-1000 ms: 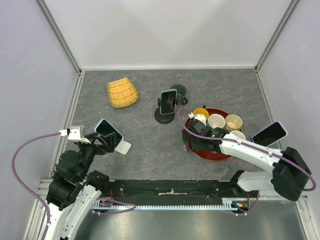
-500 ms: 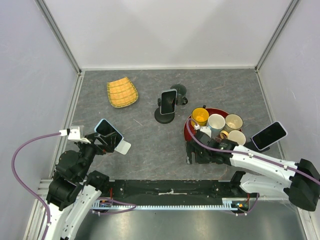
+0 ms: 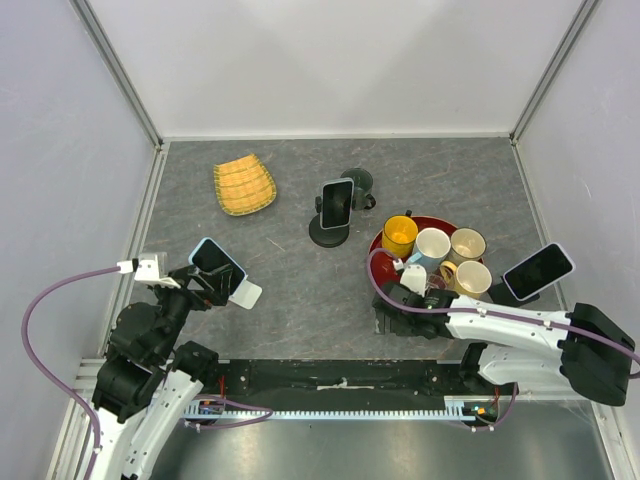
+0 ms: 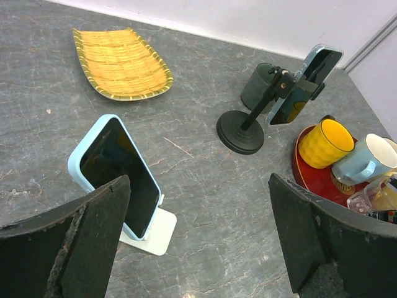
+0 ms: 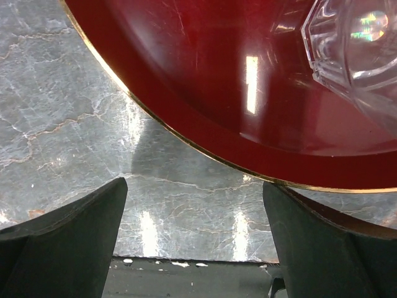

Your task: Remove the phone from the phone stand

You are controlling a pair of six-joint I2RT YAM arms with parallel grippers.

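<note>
Three phones stand propped on the table. A dark phone [image 3: 337,203] is clamped on a black round-foot stand [image 3: 328,237] in the middle, also seen as the phone [image 4: 307,84] on its stand [image 4: 240,131]. A light-blue phone [image 4: 115,174] leans on a white plate stand [image 4: 152,233] at the left. A third phone [image 3: 538,270] stands at the right. My left gripper [image 3: 208,287] is open high up on the near side of the blue phone, not touching it. My right gripper [image 3: 395,315] is open and low at the near-left edge of the red tray [image 5: 186,133], holding nothing.
The red tray [image 3: 378,248] carries a yellow mug [image 3: 399,235], white and beige mugs [image 3: 433,244] and a clear glass [image 5: 353,49]. A woven yellow dish [image 3: 244,186] lies far left. A dark cup [image 3: 357,182] stands behind the black stand.
My right arm has drawn back from over the tray toward the table's near edge, uncovering the mugs. The left arm and all three phones have stayed put.
</note>
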